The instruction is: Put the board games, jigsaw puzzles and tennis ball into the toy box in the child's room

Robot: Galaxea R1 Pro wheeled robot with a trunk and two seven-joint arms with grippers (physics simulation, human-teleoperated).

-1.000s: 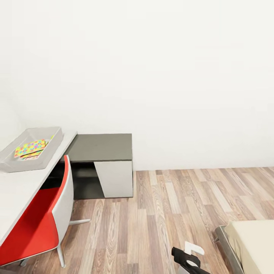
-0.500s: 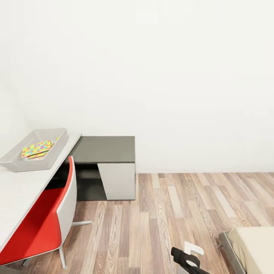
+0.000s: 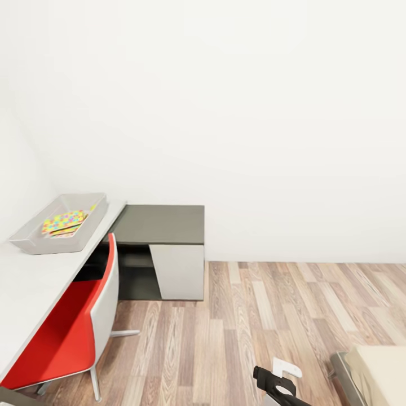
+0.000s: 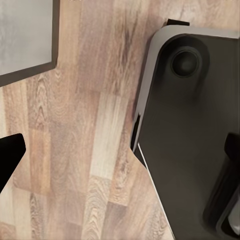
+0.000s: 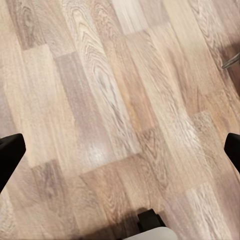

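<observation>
A: Where are things?
B: Table at left; toy box far on it holds jigsaw puzzles. Bed near right.
A: Step?
B: Turning left, toward the table. Both grippers spread, empty, over floor.

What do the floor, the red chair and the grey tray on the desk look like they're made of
The floor looks like wood planks or laminate: grain streaks, staggered boards, a faint sheen. The red chair seems moulded plastic, glossy red inside and white outside, on thin metal-looking legs. The grey tray looks like matte plastic, smooth with sloping walls.
</observation>
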